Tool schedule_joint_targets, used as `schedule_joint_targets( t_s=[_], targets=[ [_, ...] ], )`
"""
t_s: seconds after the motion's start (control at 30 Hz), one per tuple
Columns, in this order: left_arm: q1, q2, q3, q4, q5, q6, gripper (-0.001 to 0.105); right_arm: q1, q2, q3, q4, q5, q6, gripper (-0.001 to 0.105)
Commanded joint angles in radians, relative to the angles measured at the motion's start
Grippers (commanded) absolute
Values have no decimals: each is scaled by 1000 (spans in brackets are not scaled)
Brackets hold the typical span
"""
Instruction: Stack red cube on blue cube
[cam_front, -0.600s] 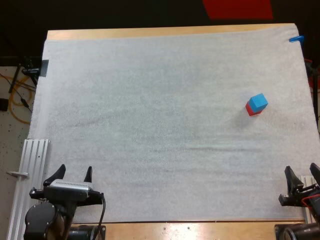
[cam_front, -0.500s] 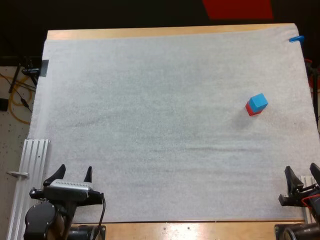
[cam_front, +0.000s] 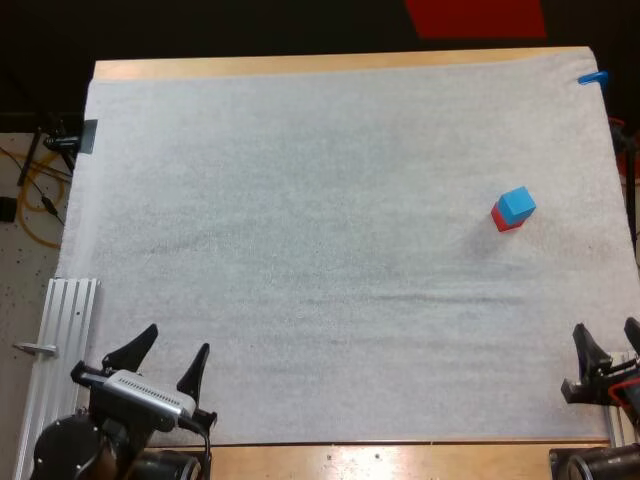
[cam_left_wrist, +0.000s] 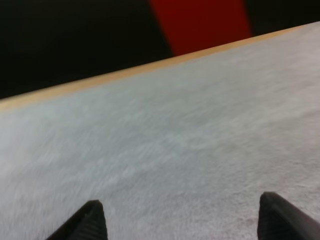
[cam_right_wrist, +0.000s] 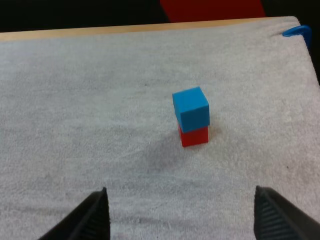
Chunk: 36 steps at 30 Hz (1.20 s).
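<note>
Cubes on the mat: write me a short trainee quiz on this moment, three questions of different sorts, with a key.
1. How do the red cube and the blue cube lie?
A) red on blue
B) blue on red
C) side by side, apart
2. True or false: the right gripper is shut on the red cube.
3. Fill in: the fingers of the left gripper stand ____.
Key: 1 B. 2 false: it is open and clear of both cubes. 3 open.
</note>
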Motion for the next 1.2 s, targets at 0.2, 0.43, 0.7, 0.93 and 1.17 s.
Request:
schedule_joint_targets(
  t_s=[0.2, 0.43, 0.7, 0.93, 1.17],
  targets=[
    [-169, 165, -103, -27, 4, 61, 63, -2, 186, -117, -15, -24, -39, 60],
    [-314, 312, -155, -34, 49, 129, 63, -2, 387, -223, -30, -31, -129, 60],
    [-341, 415, -163, -34, 54, 129, 63, -2, 631, -309, -88, -58, -190, 60],
    [-341, 423, -163, -34, 55, 129, 63, -2, 930, -406, -120, -92, -266, 65],
    [-341, 423, -163, -34, 55, 129, 63, -2, 1166, -489, -180, -69, -285, 65]
  ],
)
